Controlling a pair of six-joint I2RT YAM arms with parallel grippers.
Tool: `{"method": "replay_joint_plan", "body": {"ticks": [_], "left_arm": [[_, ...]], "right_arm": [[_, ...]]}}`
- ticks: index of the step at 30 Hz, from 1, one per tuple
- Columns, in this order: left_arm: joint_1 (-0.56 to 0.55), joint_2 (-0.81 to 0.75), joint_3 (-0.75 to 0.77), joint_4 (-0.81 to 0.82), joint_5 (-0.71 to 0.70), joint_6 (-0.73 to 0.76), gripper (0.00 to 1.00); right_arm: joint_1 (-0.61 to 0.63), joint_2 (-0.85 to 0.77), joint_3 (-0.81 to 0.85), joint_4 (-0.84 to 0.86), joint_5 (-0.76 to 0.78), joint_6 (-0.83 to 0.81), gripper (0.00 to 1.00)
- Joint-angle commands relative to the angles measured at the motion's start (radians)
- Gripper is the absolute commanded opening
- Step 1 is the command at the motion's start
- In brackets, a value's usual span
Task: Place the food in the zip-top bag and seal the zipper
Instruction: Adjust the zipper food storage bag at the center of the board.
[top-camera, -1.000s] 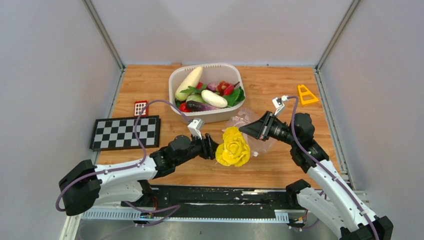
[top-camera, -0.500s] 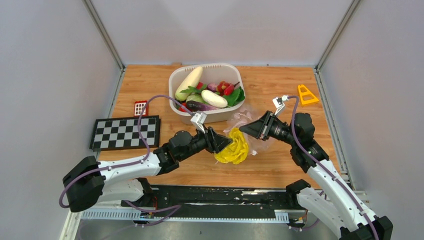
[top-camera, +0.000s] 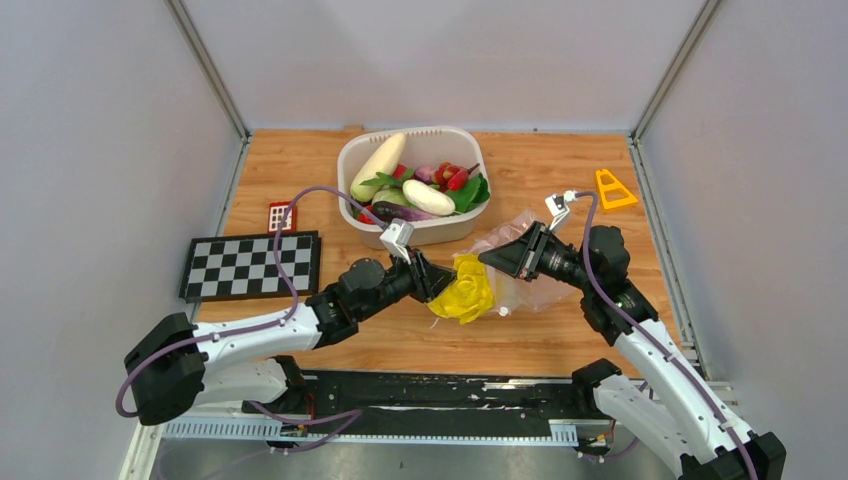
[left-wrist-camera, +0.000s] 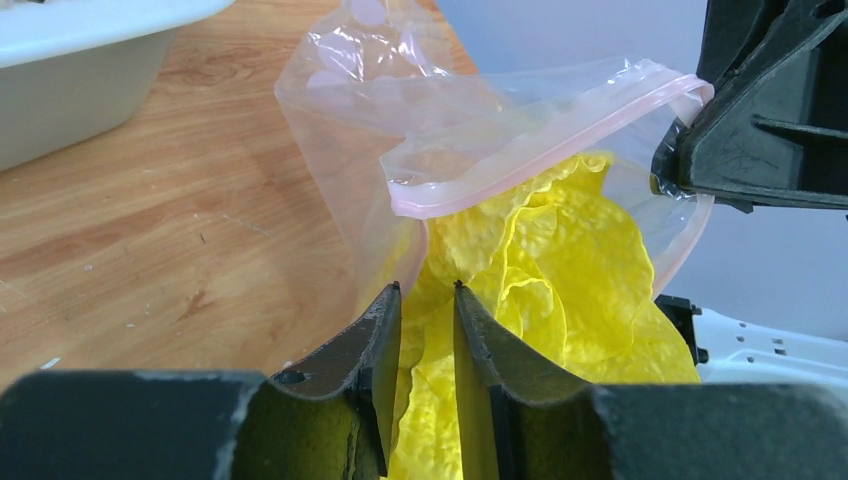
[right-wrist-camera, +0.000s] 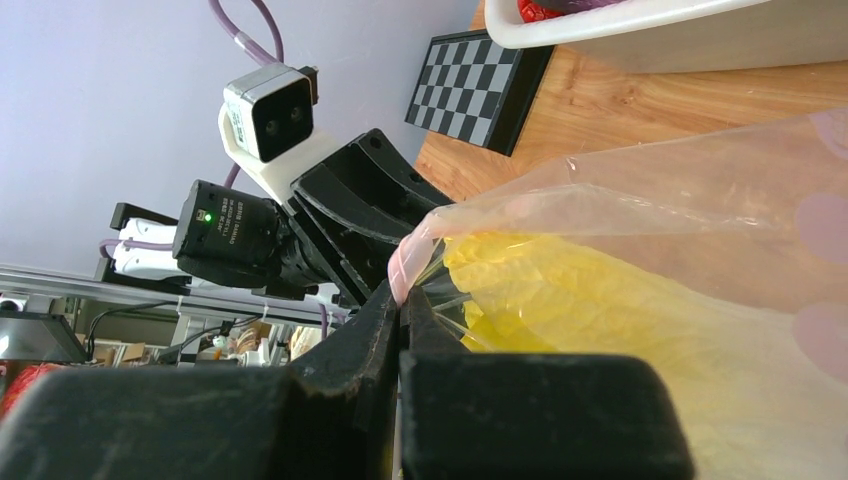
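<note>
Left gripper (left-wrist-camera: 427, 292): we see narrow fingers pinching the cabbage (left-wrist-camera: 570, 270).
Right gripper (right-wrist-camera: 403, 292): we see it clamped on the bag (right-wrist-camera: 700, 200) rim.
Cabbage: partly inside the open bag mouth.

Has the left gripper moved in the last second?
Yes: the left gripper has swung rightward, away from the checkerboard and nearer the tub, while the cabbage stayed nearly in place.

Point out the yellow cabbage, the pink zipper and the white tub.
yellow cabbage (left-wrist-camera: 590, 270), left wrist view, leaf middle.
pink zipper (left-wrist-camera: 560, 143), left wrist view, strip's middle.
white tub (top-camera: 445, 228), top view, near wall.
</note>
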Motion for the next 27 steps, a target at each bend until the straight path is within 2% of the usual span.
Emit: {"method": "replay_joint_plan", "body": {"ticks": [1, 2, 4, 8, 11, 16, 18, 20, 27], "left_arm": [[0.002, -0.022, 0.044, -0.005, -0.031, 0.042, 0.35], [0.001, -0.024, 0.048, -0.020, -0.041, 0.045, 0.38], [0.001, -0.032, 0.057, -0.059, -0.067, 0.058, 0.53], [0.003, -0.059, 0.081, -0.124, -0.119, 0.112, 0.59], [0.005, -0.052, 0.104, -0.128, -0.079, 0.166, 0.63], [0.008, 0.045, 0.157, -0.109, 0.067, 0.183, 0.54], [0.008, 0.083, 0.169, -0.102, 0.106, 0.172, 0.43], [0.008, 0.105, 0.166, -0.073, 0.132, 0.159, 0.26], [0.023, 0.068, 0.230, -0.162, 0.102, 0.204, 0.00]], "right_arm": [[-0.001, -0.015, 0.033, 0.064, -0.021, 0.007, 0.00], [-0.001, -0.014, 0.034, 0.063, -0.025, 0.006, 0.00], [-0.001, -0.012, 0.040, 0.059, -0.043, -0.004, 0.00], [0.000, -0.020, 0.055, 0.052, -0.067, -0.033, 0.00], [0.000, -0.019, 0.063, 0.052, -0.097, -0.048, 0.00], [0.000, -0.010, 0.069, 0.062, -0.130, -0.047, 0.00], [-0.001, -0.009, 0.070, 0.071, -0.134, -0.045, 0.00], [0.001, -0.007, 0.072, 0.068, -0.136, -0.044, 0.00], [0.000, -0.013, 0.095, -0.016, -0.091, -0.095, 0.00]]}}
